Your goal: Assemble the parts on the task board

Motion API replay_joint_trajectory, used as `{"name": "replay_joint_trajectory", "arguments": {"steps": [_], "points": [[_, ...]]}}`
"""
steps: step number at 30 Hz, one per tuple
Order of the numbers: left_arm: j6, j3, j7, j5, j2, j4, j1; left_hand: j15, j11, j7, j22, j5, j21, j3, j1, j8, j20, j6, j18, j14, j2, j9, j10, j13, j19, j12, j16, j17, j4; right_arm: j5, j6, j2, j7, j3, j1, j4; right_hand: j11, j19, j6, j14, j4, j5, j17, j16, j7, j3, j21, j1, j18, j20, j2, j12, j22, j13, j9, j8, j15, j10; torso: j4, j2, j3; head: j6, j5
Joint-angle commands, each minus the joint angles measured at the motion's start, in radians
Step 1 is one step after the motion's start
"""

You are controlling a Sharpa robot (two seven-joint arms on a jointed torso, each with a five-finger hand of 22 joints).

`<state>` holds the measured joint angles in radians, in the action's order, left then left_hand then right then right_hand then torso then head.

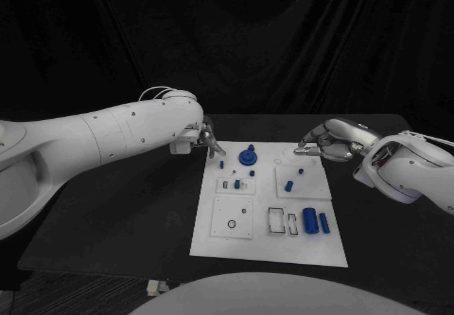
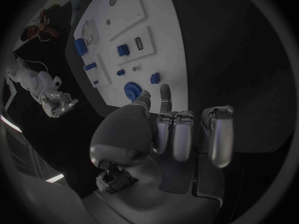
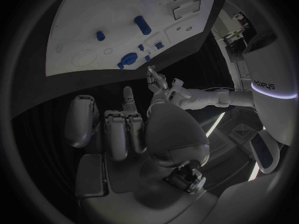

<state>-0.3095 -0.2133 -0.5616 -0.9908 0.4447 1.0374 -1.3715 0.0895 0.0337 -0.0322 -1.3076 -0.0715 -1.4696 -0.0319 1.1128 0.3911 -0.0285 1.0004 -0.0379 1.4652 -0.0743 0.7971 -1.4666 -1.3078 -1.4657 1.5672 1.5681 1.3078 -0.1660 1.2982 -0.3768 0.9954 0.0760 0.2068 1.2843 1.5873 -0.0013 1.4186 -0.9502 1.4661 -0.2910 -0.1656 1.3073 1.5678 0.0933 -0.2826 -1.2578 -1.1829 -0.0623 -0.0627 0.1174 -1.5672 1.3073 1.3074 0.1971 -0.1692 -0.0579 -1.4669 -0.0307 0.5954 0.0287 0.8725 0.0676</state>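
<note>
The white task board [image 1: 269,246] lies in the middle of the black table. A round blue part [image 1: 248,157] stands near its far edge, with small blue parts [image 1: 252,174] just in front of it. Two blue cylinders [image 1: 309,220] lie at the board's near right. My left hand [image 1: 210,140] hovers at the board's far left corner, close to the round blue part [image 2: 132,89]. Most of its fingers [image 2: 184,134] are curled in and hold nothing. My right hand [image 1: 328,143] hangs over the far right corner, its fingers [image 3: 118,132] likewise curled on nothing.
Raised white blocks on the board carry slots and holes, among them a round hole [image 1: 233,224] and rectangular cut-outs [image 1: 276,220]. Black table surface [image 1: 123,216] surrounds the board on all sides. A dark curtain closes the back.
</note>
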Motion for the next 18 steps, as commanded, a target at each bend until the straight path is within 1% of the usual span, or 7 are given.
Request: {"name": "replay_joint_trajectory", "arguments": {"steps": [1,4,6,10,18], "points": [[0.001,0.001,0.026,-0.005,-0.005,-0.003,0.005,-0.002,0.004,-0.002,-0.188,0.004,0.005,0.000,-0.011,0.004,0.003,-0.008,0.008,0.106,0.001,0.001,-0.104,-0.263,-0.037,0.004,0.003,0.263,-0.005,0.002,0.004,0.001,-0.009,-0.001,-0.003,0.002,0.007,-0.007,-0.005,0.105,0.000,0.003,0.263,0.003,0.003,-0.008,0.007,0.004,-0.008,0.002,0.006,-0.004,0.169,0.263,-0.001,0.007,0.007,-0.104,-0.0010,0.000,-0.0010,0.000,-0.001],[0.010,0.001,0.033,-0.005,-0.006,-0.003,0.009,-0.002,0.004,-0.002,-0.186,0.009,0.008,-0.004,-0.014,0.005,0.003,-0.009,0.007,0.106,0.001,0.005,-0.104,-0.263,-0.035,0.004,0.003,0.263,-0.010,0.002,0.003,0.002,-0.009,-0.001,-0.003,0.003,0.007,-0.007,-0.005,0.105,0.000,0.003,0.263,0.003,0.003,-0.008,0.007,0.004,-0.008,0.002,0.006,-0.004,0.169,0.263,-0.001,0.007,0.007,-0.104,-0.0005,0.000,-0.0012,0.000,-0.001],[0.012,0.001,0.034,-0.005,-0.007,-0.004,0.010,-0.003,0.004,-0.002,-0.186,0.011,0.010,-0.006,-0.016,0.006,0.002,-0.009,0.007,0.106,0.002,0.007,-0.104,-0.263,-0.034,0.004,0.003,0.263,-0.013,0.002,0.003,0.002,-0.008,-0.001,-0.003,0.003,0.007,-0.007,-0.005,0.105,0.000,0.003,0.263,0.003,0.003,-0.008,0.007,0.004,-0.008,0.002,0.006,-0.004,0.169,0.263,-0.001,0.007,0.007,-0.104,-0.0001,0.000,-0.0002,0.000,0.000],[0.012,0.001,0.038,-0.005,-0.009,-0.007,0.011,-0.003,0.004,-0.002,-0.185,0.013,0.011,-0.008,-0.018,0.006,0.002,-0.010,0.007,0.106,0.003,0.009,-0.104,-0.263,-0.033,0.004,0.003,0.263,-0.015,0.002,0.003,0.003,-0.008,-0.001,-0.003,0.004,0.008,-0.007,-0.004,0.105,0.000,0.002,0.263,0.003,0.003,-0.009,0.007,0.004,-0.008,0.002,0.007,-0.004,0.169,0.263,-0.001,0.007,0.007,-0.104,0.0002,0.000,0.0003,0.000,0.001],[0.004,0.001,0.038,-0.005,-0.019,-0.016,0.019,-0.004,0.003,-0.003,-0.180,0.015,0.019,-0.013,-0.022,0.004,0.001,-0.014,0.004,0.106,0.003,0.012,-0.104,-0.263,-0.028,0.004,0.003,0.263,-0.021,0.002,0.003,0.002,-0.008,-0.001,-0.003,0.005,0.008,-0.007,-0.004,0.105,0.000,0.002,0.263,0.003,0.003,-0.009,0.007,0.004,-0.008,0.002,0.007,-0.004,0.169,0.263,-0.001,0.007,0.007,-0.104,0.0002,-0.001,0.0003,0.000,0.002]]}}
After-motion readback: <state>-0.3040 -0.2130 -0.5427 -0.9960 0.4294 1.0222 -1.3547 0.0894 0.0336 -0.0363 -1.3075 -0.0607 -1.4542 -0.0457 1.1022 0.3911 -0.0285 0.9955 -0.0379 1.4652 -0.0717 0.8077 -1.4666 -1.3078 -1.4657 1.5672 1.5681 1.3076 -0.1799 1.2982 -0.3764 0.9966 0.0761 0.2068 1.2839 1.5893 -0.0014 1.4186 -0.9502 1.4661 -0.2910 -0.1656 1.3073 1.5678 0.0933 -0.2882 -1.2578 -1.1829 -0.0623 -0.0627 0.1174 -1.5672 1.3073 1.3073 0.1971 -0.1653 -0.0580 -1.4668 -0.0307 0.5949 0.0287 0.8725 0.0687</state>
